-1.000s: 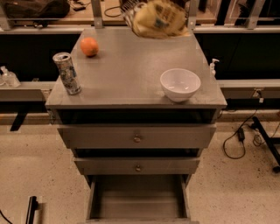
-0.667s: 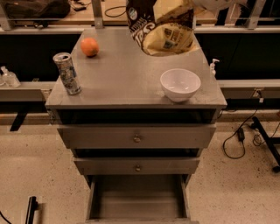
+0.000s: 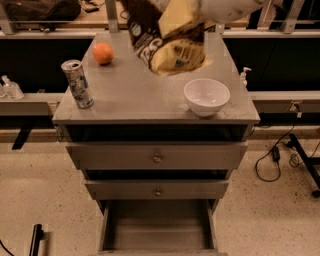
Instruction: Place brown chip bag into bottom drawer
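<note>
The brown chip bag point(image 3: 167, 42), dark brown with tan-yellow foil and a white label, hangs in the air above the back middle of the cabinet top point(image 3: 135, 95). My gripper point(image 3: 194, 9) comes in from the top right on a white arm and is shut on the bag's upper edge; the fingers are mostly hidden by the foil. The bottom drawer point(image 3: 157, 227) is pulled open at the foot of the cabinet, with a plain grey inside and nothing in it. It lies well below and in front of the bag.
On the cabinet top stand a patterned drink can point(image 3: 77, 83) at front left, an orange point(image 3: 103, 53) at back left and a white bowl point(image 3: 206, 96) at front right. The two knobbed drawers point(image 3: 157, 158) above are shut. A black cable point(image 3: 274, 155) lies on the floor at right.
The arm has carried the bag from the back edge of the cabinet forward and down, and the bag has tilted so that its brown side shows.
</note>
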You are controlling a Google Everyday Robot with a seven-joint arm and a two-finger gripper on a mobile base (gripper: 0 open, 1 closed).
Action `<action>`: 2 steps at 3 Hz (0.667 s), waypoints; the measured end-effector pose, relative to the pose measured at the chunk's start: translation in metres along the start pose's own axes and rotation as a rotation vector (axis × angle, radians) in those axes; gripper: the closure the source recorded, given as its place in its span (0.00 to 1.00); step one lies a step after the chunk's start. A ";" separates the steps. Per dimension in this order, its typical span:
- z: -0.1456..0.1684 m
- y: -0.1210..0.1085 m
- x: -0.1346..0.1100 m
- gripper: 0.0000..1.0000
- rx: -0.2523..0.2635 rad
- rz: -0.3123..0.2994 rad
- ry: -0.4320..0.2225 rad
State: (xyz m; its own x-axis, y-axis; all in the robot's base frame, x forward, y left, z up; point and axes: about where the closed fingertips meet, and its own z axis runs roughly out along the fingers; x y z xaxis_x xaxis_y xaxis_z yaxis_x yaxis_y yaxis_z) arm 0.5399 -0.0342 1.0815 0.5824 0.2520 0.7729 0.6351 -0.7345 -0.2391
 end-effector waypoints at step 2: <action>0.095 -0.037 -0.177 1.00 0.208 -0.495 -0.512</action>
State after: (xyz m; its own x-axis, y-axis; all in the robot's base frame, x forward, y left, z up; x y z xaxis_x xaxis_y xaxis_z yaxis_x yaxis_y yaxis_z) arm 0.4618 0.0078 0.8981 0.3341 0.8224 0.4604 0.9383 -0.3366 -0.0795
